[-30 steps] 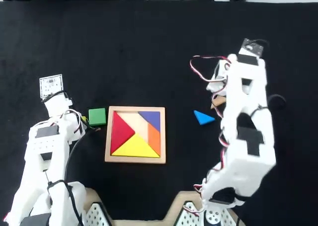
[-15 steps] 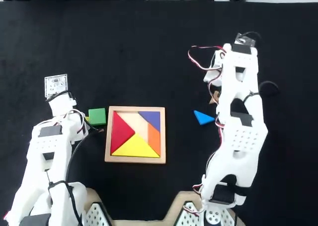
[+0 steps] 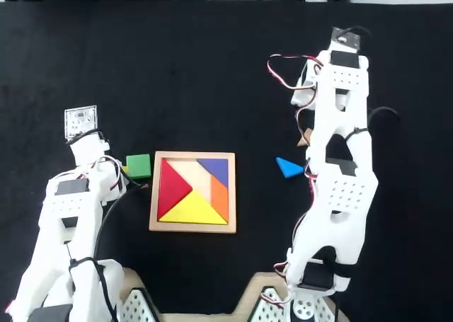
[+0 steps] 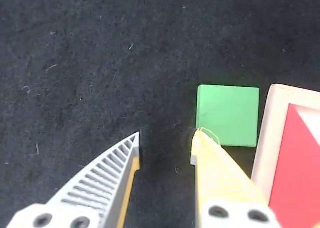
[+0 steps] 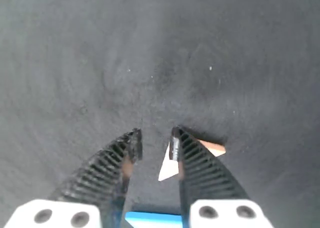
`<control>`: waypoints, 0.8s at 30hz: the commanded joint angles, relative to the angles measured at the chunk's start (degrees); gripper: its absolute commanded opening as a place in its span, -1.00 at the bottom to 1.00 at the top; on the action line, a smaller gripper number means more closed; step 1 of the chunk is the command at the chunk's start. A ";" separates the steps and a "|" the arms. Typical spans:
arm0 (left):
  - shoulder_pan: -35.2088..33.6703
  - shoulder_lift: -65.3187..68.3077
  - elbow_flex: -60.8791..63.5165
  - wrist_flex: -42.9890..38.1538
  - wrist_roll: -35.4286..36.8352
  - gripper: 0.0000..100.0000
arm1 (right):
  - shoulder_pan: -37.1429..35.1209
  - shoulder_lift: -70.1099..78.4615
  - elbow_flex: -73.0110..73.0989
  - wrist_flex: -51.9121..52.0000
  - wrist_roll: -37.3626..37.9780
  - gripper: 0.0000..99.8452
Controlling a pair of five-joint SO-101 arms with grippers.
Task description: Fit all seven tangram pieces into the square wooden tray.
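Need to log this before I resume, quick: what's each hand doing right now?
Left hand: open, empty, by the green square.
Right hand: open, empty, over a tan piece.

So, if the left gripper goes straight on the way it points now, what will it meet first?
Probably the black table: the left gripper has open jaws over bare cloth. One fingertip sits at the edge of the green square and may clip it; depth is unclear.
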 commanded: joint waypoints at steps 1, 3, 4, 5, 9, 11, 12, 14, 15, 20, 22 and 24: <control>0.75 -0.18 -0.40 -0.97 -0.62 -0.66 | -0.09 -0.75 -3.12 0.00 9.93 -0.79; 0.75 -0.18 -0.40 -0.97 -0.62 -0.66 | 0.62 -0.75 -3.12 -0.26 14.33 -0.79; 0.75 -0.18 -0.31 -0.97 -0.62 -0.66 | 1.23 -0.75 -3.21 -0.35 16.70 -0.79; 0.75 -0.18 -0.31 -0.97 -0.62 -0.66 | 1.93 -0.92 -3.21 -0.35 18.90 -0.79; 0.75 -0.18 -0.31 -0.97 -0.62 -0.66 | 4.66 -0.75 -4.53 -0.09 26.20 -0.79; 0.75 -0.18 -0.40 -0.97 -0.62 -0.66 | 5.10 -0.75 -3.82 0.35 27.96 -0.79; 0.75 -0.18 -0.40 -0.97 -0.62 -0.66 | 5.19 -0.75 -3.56 1.32 28.57 -0.79; 0.75 -0.18 -0.40 -0.97 -0.62 -0.66 | 5.19 -0.84 -3.74 4.48 28.57 -0.79; 0.75 -0.18 -0.40 -0.97 -0.62 -0.66 | 5.19 -0.92 -3.74 6.24 28.48 -0.79; 0.75 -0.18 -0.22 -0.97 -0.62 -0.66 | 5.27 -0.57 -2.51 15.21 28.22 -0.79; 0.75 -0.18 -0.22 -0.97 -0.62 -0.66 | 5.80 -0.13 -0.75 16.62 28.22 -0.79; 0.75 -0.18 -0.22 -0.97 -0.62 -0.66 | 5.89 0.31 0.75 16.70 28.22 -0.79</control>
